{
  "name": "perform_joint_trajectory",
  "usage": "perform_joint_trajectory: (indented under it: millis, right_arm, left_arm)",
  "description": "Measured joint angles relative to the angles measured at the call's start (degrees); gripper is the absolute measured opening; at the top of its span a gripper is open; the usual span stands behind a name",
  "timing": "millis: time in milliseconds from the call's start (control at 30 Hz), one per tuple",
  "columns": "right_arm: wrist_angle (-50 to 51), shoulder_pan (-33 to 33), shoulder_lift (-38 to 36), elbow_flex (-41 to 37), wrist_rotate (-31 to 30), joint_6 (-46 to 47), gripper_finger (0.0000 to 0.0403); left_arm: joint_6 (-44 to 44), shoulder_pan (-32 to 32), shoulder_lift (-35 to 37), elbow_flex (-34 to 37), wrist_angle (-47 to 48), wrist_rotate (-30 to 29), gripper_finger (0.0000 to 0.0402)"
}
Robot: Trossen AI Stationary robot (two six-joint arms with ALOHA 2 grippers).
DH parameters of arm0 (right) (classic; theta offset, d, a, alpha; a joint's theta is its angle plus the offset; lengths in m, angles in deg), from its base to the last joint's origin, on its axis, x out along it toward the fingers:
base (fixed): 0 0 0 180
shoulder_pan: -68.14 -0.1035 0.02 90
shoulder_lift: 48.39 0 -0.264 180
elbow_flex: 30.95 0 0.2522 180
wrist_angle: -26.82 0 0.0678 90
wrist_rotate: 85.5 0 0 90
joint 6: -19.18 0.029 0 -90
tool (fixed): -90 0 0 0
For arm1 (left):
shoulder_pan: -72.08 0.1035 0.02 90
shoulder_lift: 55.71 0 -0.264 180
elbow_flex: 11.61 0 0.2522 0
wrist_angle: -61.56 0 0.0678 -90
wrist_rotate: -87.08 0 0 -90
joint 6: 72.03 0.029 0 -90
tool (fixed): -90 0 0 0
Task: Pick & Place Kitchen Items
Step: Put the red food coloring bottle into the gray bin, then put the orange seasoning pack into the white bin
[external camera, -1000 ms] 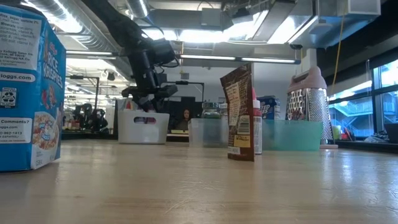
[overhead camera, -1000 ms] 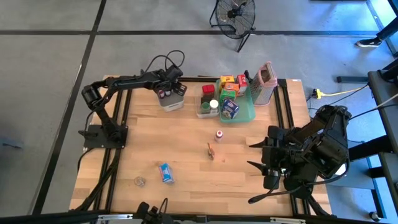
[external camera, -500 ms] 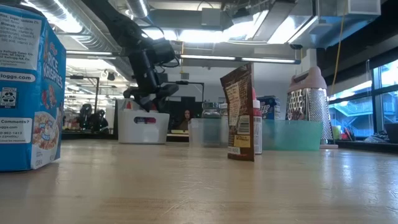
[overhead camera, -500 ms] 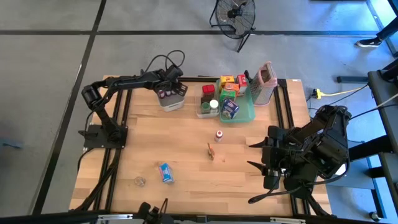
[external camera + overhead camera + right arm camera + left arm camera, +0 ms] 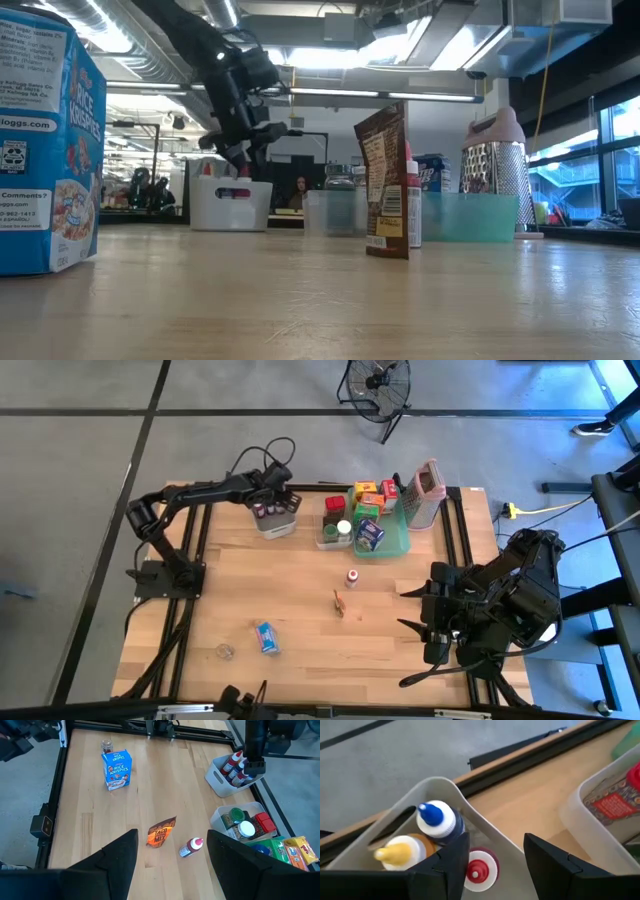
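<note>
Right up against the low camera stands the blue Rice Krispies box [image 5: 40, 140], Kellogg's web address readable down its side, and on the near part of the wooden table [image 5: 300, 610] a small clear jar [image 5: 225, 651] sits just beside it. Mid-table, the brown packet [image 5: 161, 832] reads "TACO MIX" in the right wrist view, with the red-capped bottle [image 5: 190, 846] standing upright close by. The right gripper [image 5: 172, 851] hangs off the table's right edge, fingers spread apart and nothing between them. Further back, a clear bin [image 5: 334, 532] holds jars with green, white and red lids, touching the teal tray [image 5: 392, 547] packed with orange, yellow, red and green boxes whose lettering is too small to read; the grey grater [image 5: 499, 165] with its pink top stands beyond. At the far edge, the left gripper [image 5: 496, 857] hovers over the white caddy [image 5: 451, 788], fingers parted and empty, and below them stand three bottles: blue cap [image 5: 438, 818], yellow cap [image 5: 400, 852], red cap [image 5: 480, 867]. A person shows faintly in the room behind.
</note>
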Motion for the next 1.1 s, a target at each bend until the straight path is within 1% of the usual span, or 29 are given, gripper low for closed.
perform_joint_trajectory:
  millis: [200,467,600,733,833,967,1100]
  right_arm:
    - [0.02,0.00,0.01,0.00,0.00,0.00,0.0238]
    - [-0.02,-0.10,0.00,0.00,0.02,0.00,0.0238]
    - [-0.29,-0.11,0.02,0.00,0.26,0.00,0.0238]
    - [-0.62,-0.11,0.02,0.00,0.54,0.00,0.0238]
    - [-1.02,-0.11,0.02,0.00,0.71,0.00,0.0238]
    - [-1.72,-0.11,0.02,0.00,1.95,-0.04,0.0238]
    - [-3.18,-0.11,0.04,0.00,3.73,-0.65,0.0238]
  left_arm:
    - [0.00,0.00,2.78,0.00,0.02,-0.92,0.0182]
    - [0.35,-0.69,9.71,0.00,0.12,2.00,0.0181]
    - [5.12,-1.70,14.91,0.00,0.13,6.64,0.0181]
    - [8.19,-3.39,19.29,0.00,0.54,6.96,0.0180]
    - [9.91,-4.55,21.68,-0.04,0.49,6.94,0.0188]
    - [11.54,-5.20,22.35,-0.04,1.15,6.69,0.0208]
    - [10.19,-5.20,22.31,-0.04,1.94,9.04,0.0232]
